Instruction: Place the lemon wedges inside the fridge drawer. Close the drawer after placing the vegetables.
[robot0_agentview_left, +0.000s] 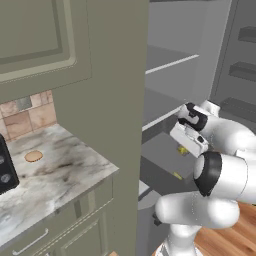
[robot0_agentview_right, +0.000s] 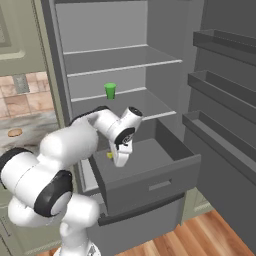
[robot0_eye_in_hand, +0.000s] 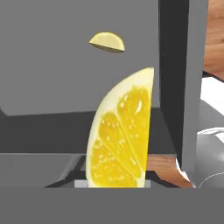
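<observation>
Hand view — glossy, pulpy lemon wedge (robot0_eye_in_hand: 120, 135)

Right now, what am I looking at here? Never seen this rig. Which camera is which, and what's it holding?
It's a rendered kitchen. A white robot arm on a driving base reaches into an open fridge. Two pictures come from cameras on the base, behind the arm to its left and right. The third looks along the hand. The hand hangs over the pulled-out grey fridge drawer, fingers shut on a lemon wedge. A second wedge already lies in the drawer. A green cup stands on a shelf; a tan disc lies on the counter.
</observation>
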